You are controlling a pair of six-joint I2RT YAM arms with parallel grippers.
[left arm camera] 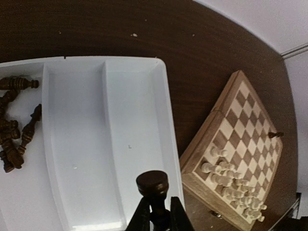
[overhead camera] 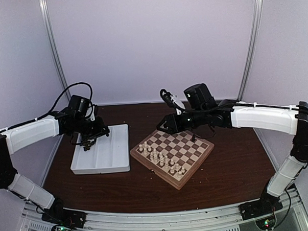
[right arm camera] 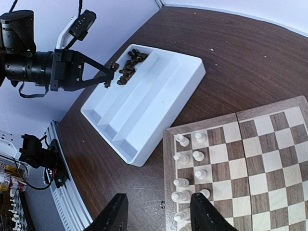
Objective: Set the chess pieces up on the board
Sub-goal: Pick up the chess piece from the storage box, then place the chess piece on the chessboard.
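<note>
One dark piece (left arm camera: 152, 184) is clamped in the left end effector (left arm camera: 158, 211) — its two fingers close tight on the stem, with the wide, flat base standing up above the fingertips. That end effector hangs above the white tray (left arm camera: 130, 144), clear of its floor. The tray lies on the dark table (overhead camera: 238, 163), left of the board (left arm camera: 240, 120), near it but not touching.

Most of the dark chess pieces (right arm camera: 131, 64) lie tumbled on their sides in a loose heap in the tray's outer compartment, the one farthest from the board. They crowd toward one end of it.

On the board, which sits turned at an angle to the table's edge, a lone dark piece (left arm camera: 275, 134) stands upright on a square by the rim. It is on the side opposite the cream pieces (right arm camera: 198, 156), well apart from them. The cream pieces stand in two rows along the side of the board nearer the arms' bases and the tray.

The right end effector (right arm camera: 161, 211) hovers over the board's rim at the end of those cream rows. Its fingers are partly open and nothing sits between them — through the gap show only the rim, the table and a couple of cream pieces below. From its wrist view the left end effector and its held piece show above the tray, close to the heap.
</note>
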